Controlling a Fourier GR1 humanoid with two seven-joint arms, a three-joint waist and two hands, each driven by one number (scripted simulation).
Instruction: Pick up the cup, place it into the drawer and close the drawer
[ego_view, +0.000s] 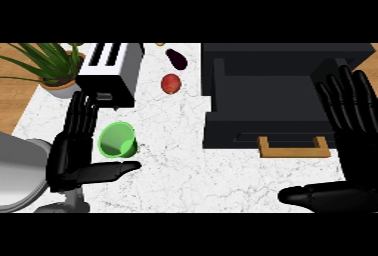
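Flanking the cup (117, 140), the left hand (70, 150) is held open and empty, apparently for grasping, while the right hand (354, 145) is spread empty by the drawer (229, 135).

A kitchen: marble counter (184, 165) with toaster (111, 70), vegetables and potted plant (52, 65).

From my screen the cup (117, 140) looks like smooth, shiny green plastic, the counter (184, 170) like polished white marble with grey veins, the drawer (244, 125) a matt dark-grey box (its handle (293, 149) reads as pale wood), and the left hand (68, 152) and right hand (354, 145) a smooth, faintly glossy black.
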